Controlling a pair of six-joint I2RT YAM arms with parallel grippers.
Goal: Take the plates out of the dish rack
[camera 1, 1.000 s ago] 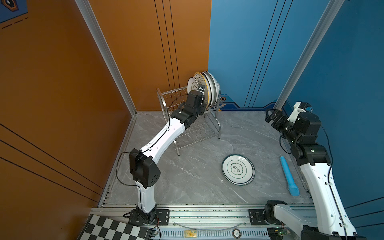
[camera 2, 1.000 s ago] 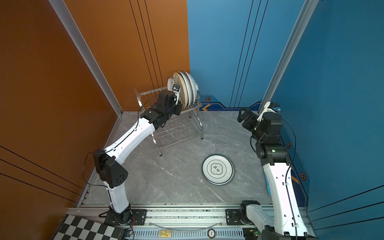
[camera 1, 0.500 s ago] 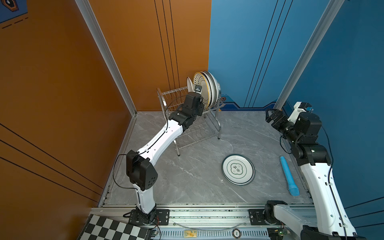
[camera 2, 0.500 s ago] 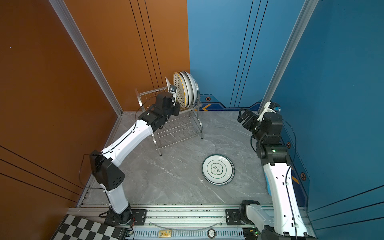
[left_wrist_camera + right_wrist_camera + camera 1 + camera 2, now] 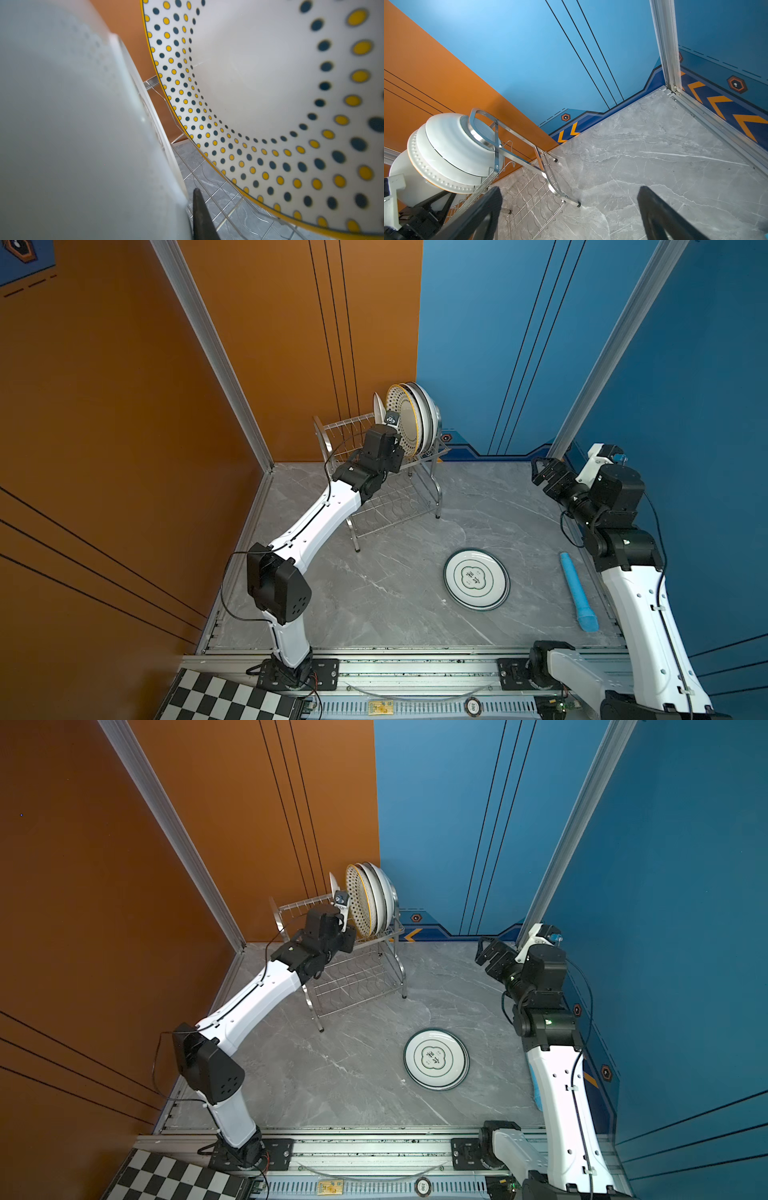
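The left gripper (image 5: 383, 434) is up at the top shelf of the dish rack (image 5: 438, 489). It is squeezed tight on the edge of a white plate (image 5: 377, 411) that stands upright. Just beside it stands a dotted plate (image 5: 402, 423), with more plates (image 5: 428, 416) leaning behind it. 1 plate with a green ring (image 5: 476, 578) lies flat on the table (image 5: 374, 593). The right gripper (image 5: 540, 473) is spread wide apart, holds nothing and hangs well away from the rack. A blue tube (image 5: 578, 593) lies at the right side of the table.
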